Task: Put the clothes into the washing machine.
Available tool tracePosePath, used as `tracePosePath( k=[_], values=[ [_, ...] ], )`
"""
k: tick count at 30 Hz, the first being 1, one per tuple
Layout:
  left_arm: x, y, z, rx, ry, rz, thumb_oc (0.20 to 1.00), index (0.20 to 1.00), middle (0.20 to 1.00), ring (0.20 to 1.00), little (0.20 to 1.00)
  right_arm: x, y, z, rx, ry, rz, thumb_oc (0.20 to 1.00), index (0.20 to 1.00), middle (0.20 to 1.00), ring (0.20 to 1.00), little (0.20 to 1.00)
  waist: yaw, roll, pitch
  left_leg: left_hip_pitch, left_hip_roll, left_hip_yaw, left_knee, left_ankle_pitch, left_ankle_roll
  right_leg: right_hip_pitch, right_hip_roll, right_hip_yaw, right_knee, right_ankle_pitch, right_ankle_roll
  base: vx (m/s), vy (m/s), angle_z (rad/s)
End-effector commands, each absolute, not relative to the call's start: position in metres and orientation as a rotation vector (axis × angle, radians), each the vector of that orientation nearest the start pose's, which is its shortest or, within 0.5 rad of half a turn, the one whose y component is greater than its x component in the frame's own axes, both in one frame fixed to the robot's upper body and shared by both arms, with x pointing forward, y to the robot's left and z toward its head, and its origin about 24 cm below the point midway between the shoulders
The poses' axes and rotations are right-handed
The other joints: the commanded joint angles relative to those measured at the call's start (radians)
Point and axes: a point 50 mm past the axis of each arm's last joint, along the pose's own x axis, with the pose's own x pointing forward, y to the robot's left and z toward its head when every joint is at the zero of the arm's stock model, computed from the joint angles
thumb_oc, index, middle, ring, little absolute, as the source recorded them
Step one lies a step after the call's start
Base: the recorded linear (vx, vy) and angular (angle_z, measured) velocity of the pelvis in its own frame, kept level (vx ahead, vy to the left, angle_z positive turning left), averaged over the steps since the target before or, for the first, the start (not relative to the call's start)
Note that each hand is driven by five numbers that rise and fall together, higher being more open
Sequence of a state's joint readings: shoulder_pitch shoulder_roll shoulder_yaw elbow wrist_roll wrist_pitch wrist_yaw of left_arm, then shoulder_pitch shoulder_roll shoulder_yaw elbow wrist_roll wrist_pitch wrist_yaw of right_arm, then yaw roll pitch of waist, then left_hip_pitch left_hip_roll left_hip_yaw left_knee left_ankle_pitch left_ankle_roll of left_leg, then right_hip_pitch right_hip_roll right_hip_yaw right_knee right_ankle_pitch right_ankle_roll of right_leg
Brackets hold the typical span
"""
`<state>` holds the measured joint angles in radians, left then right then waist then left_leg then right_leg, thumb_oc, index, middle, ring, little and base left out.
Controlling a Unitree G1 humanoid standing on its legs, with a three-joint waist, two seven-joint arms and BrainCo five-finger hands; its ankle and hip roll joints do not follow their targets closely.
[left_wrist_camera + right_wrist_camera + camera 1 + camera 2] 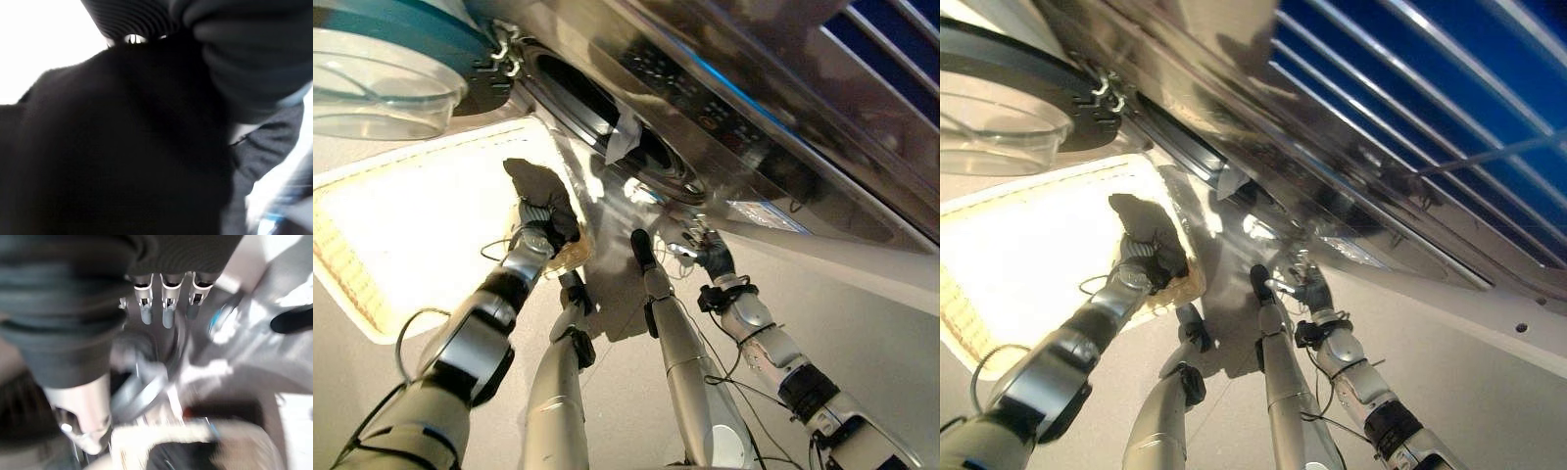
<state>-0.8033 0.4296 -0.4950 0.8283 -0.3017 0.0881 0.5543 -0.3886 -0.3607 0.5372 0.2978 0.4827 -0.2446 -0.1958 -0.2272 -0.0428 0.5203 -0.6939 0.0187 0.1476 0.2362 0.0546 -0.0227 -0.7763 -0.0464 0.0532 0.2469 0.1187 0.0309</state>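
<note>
We hold a dark garment (540, 191) bunched in our left hand (544, 232) near the washing machine (724, 108), not yet inside, while our right hand (710, 253) hangs with fingers straight.

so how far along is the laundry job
Done: washing machine door stands open, and a pale cloth hangs at the drum opening. In hand: left hand grips a dark garment. Left: getting it into the drum. Right hand holds nothing, fingers straight.
</note>
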Motion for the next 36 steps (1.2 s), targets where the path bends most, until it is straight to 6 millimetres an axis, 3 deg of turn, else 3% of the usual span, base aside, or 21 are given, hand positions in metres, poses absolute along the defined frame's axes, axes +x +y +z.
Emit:
tracePosePath(
  k=[1, 2, 4, 14, 16, 21, 26, 28, 29, 30, 31, 35, 36],
  values=[
    [0.374, 0.167, 0.116, 0.258, -0.145, 0.226, 0.200, 0.200, 0.200, 0.200, 0.200, 0.301, -0.096, 0.086, -0.055, -0.221, 0.328, 1.000, 1.000, 1.000, 1.000, 1.000, 0.084, 0.042, 0.000, 0.039, -0.057, -0.037, -0.043, 0.026, -0.035, 0.055, 0.075, -0.072, -0.022, -0.054, 0.009, -0.06, -0.152, 0.53],
    [0.366, 0.159, 0.117, 0.171, -0.183, 0.118, 0.200, 0.200, 0.200, 0.200, 0.200, 0.305, -0.091, 0.092, -0.076, -0.225, 0.344, 1.000, 1.000, 1.000, 1.000, 1.000, 0.118, 0.048, 0.000, 0.050, -0.065, -0.072, -0.054, 0.033, -0.033, 0.074, 0.066, -0.095, -0.025, -0.056, 0.009, -0.06, -0.119, 0.63],
    [0.359, 0.154, 0.119, 0.119, -0.213, 0.012, 0.200, 0.200, 0.200, 0.200, 0.200, 0.311, -0.088, 0.097, -0.080, -0.212, 0.353, 1.000, 1.000, 1.000, 1.000, 1.000, 0.148, 0.052, 0.000, 0.059, -0.069, -0.095, -0.056, 0.036, -0.032, 0.090, 0.054, -0.121, -0.026, -0.059, 0.008, -0.06, -0.092, 0.57],
    [0.331, 0.126, 0.133, 0.074, -0.260, -0.429, 0.200, 0.200, 0.200, 0.200, 0.200, 0.330, -0.077, 0.110, -0.196, -0.182, 0.467, 1.000, 1.000, 1.000, 1.000, 1.000, 0.240, 0.086, 0.000, 0.099, -0.088, -0.153, -0.067, 0.045, -0.018, 0.143, 0.018, -0.193, -0.011, -0.069, 0.013, -0.05, -0.018, 0.25],
    [0.329, 0.122, 0.134, 0.071, -0.258, -0.479, 0.200, 0.200, 0.200, 0.200, 0.200, 0.330, -0.076, 0.112, -0.198, -0.181, 0.473, 1.000, 1.000, 1.000, 1.000, 1.000, 0.244, 0.088, 0.000, 0.104, -0.089, -0.157, -0.072, 0.047, -0.017, 0.148, 0.016, -0.195, -0.012, -0.068, 0.015, -0.02, -0.003, 0.18],
    [0.313, 0.096, 0.134, 0.032, -0.209, -0.794, 0.200, 0.200, 0.200, 0.200, 0.200, 0.332, -0.067, 0.114, -0.213, -0.162, 0.518, 1.000, 1.000, 1.000, 1.000, 1.000, 0.251, 0.093, 0.000, 0.120, -0.088, -0.158, -0.107, 0.063, -0.010, 0.155, 0.012, -0.199, -0.035, -0.040, 0.026, -0.04, 0.013, 0.05],
    [0.308, 0.083, 0.128, 0.031, -0.160, -0.930, 0.200, 0.200, 0.200, 0.200, 0.200, 0.332, -0.060, 0.107, -0.224, -0.099, 0.601, 1.000, 1.000, 1.000, 1.000, 1.000, 0.243, 0.093, 0.000, 0.135, -0.088, -0.149, -0.123, 0.065, -0.006, 0.161, 0.011, -0.190, -0.051, -0.026, 0.033, 0.00, 0.000, 0.00],
    [0.309, 0.079, 0.126, 0.054, -0.144, -0.940, 0.200, 0.200, 0.200, 0.200, 0.200, 0.331, -0.057, 0.104, -0.225, -0.064, 0.650, 0.611, 0.611, 0.611, 0.611, 0.611, 0.239, 0.092, 0.000, 0.139, -0.088, -0.145, -0.125, 0.065, -0.006, 0.164, 0.010, -0.185, -0.057, -0.020, 0.035, 0.00, 0.000, 0.00],
    [0.310, 0.079, 0.125, 0.071, -0.133, -0.947, 0.200, 0.200, 0.200, 0.200, 0.200, 0.330, -0.054, 0.103, -0.212, -0.053, 0.679, 0.325, 0.325, 0.325, 0.325, 0.325, 0.237, 0.091, 0.000, 0.140, -0.088, -0.142, -0.125, 0.065, -0.005, 0.163, 0.008, -0.183, -0.059, -0.016, 0.037, 0.00, 0.000, 0.00],
    [0.310, 0.078, 0.124, 0.081, -0.122, -0.935, 0.416, 0.416, 0.416, 0.416, 0.416, 0.329, -0.053, 0.103, -0.197, -0.047, 0.699, 0.200, 0.200, 0.200, 0.200, 0.200, 0.235, 0.089, 0.000, 0.142, -0.087, -0.140, -0.125, 0.064, -0.006, 0.165, 0.007, -0.181, -0.062, -0.014, 0.039, 0.00, 0.000, 0.00],
    [0.313, 0.080, 0.123, 0.098, -0.110, -0.884, 1.000, 1.000, 1.000, 1.000, 1.000, 0.328, -0.053, 0.103, -0.140, -0.038, 0.704, 0.200, 0.200, 0.200, 0.200, 0.200, 0.233, 0.086, 0.000, 0.143, -0.088, -0.138, -0.123, 0.064, -0.007, 0.166, 0.007, -0.178, -0.065, -0.012, 0.041, 0.00, 0.000, 0.00],
    [0.318, 0.085, 0.121, 0.132, -0.115, -0.773, 1.000, 1.000, 1.000, 1.000, 1.000, 0.327, -0.053, 0.102, -0.031, -0.023, 0.691, 0.200, 0.200, 0.200, 0.200, 0.200, 0.232, 0.082, 0.000, 0.142, -0.086, -0.134, -0.122, 0.063, -0.008, 0.165, 0.006, -0.178, -0.068, -0.009, 0.043, 0.01, -0.007, 0.00],
    [0.328, 0.100, 0.119, 0.188, -0.124, -0.526, 1.000, 1.000, 1.000, 1.000, 1.000, 0.329, -0.058, 0.100, 0.145, -0.008, 0.619, 0.200, 0.200, 0.200, 0.200, 0.200, 0.234, 0.079, 0.000, 0.139, -0.084, -0.131, -0.123, 0.063, -0.011, 0.164, 0.005, -0.181, -0.074, -0.007, 0.044, 0.04, -0.033, -0.02]
  ],
)
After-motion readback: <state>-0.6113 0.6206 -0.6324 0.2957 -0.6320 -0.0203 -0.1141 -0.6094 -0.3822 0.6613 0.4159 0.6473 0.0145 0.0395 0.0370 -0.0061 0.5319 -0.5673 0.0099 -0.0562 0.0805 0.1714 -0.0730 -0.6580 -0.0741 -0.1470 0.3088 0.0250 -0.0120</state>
